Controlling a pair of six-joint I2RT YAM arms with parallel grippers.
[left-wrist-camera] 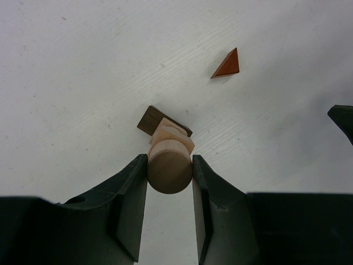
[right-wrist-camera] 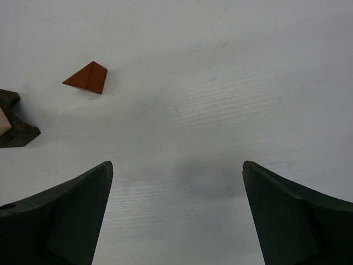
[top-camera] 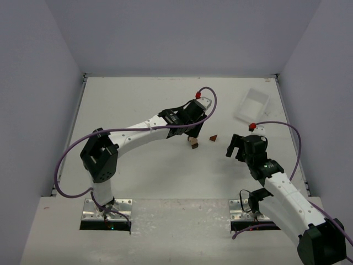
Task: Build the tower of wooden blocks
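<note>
The left gripper (left-wrist-camera: 169, 164) is clamping a round block (left-wrist-camera: 169, 172), pale brown, between its two fingers (left-wrist-camera: 129, 190); the jaws are standing narrow, pressing on both sides of the piece. The round block is hanging directly over a pale block (left-wrist-camera: 172, 137), which is sitting on a dark block (left-wrist-camera: 150, 120) on the table (top-camera: 138, 99). Whether the round block is touching the pale block cannot be told. In the top view this small stack is standing near the middle of the table, under the left gripper. A reddish-brown wedge (left-wrist-camera: 227, 64) is lying on the table near the stack, apart from it, between the two grippers.

The right gripper (right-wrist-camera: 176, 165) is hovering over bare table with its jaws standing wide and gripping nothing. The wedge is lying ahead of it, to its left. A clear tray (top-camera: 252, 105) is sitting at the far right of the table, well apart from the stack.
</note>
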